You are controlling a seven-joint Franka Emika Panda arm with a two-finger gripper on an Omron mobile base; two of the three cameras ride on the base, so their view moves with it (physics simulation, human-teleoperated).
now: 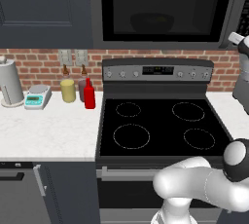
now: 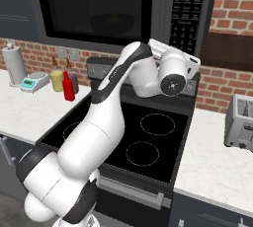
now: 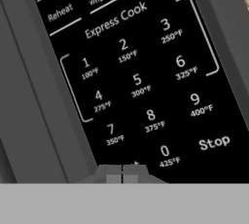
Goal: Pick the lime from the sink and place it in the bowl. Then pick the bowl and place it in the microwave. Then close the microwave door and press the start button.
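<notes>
Microwave start button is the last job, and the claw is right at the button panel.

From the left base view, the wide dark-grey microwave (image 1: 165, 9) hangs above the black stove (image 1: 163, 123), its dark-window door (image 1: 163, 6) looks shut, and the round black bowl (image 1: 151, 22) shows dimly behind the glass. From the right base view, the white arm reaches up so the claw (image 2: 160, 48) sits at the bottom of the black button panel (image 2: 186, 9), with the bowl (image 2: 111, 22) off to its left inside. From the hand view, the two dark tips of the claw (image 3: 122, 175) are pressed together, almost on the panel (image 3: 141, 82), with the start key just ahead and "0" and "Stop" to its right. I think a good push needs the tips on the start key only, well away from "Stop", then one gentle, straight press.
</notes>
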